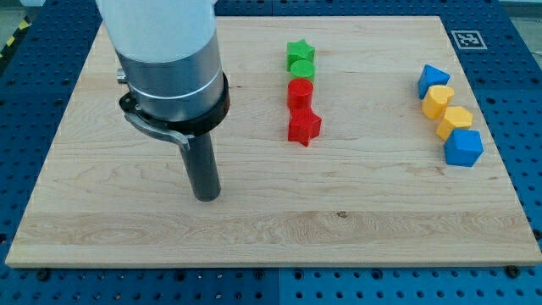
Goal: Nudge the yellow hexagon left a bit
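The yellow hexagon (454,120) lies at the view's right, in a slanted line of blocks. Above it is a yellow heart (437,101), and above that a blue block (431,80). Below the hexagon is a blue cube-like block (463,147). These blocks touch or nearly touch one another. My tip (206,196) rests on the board at the view's left, far to the left of the yellow hexagon and slightly lower.
In the middle stands a column of blocks: a green star (300,52), a green cylinder (301,69), a red cylinder (300,91) and a red star (303,125). The wooden board (356,212) ends near the blue blocks at the right. A marker tag (464,38) sits at the top right corner.
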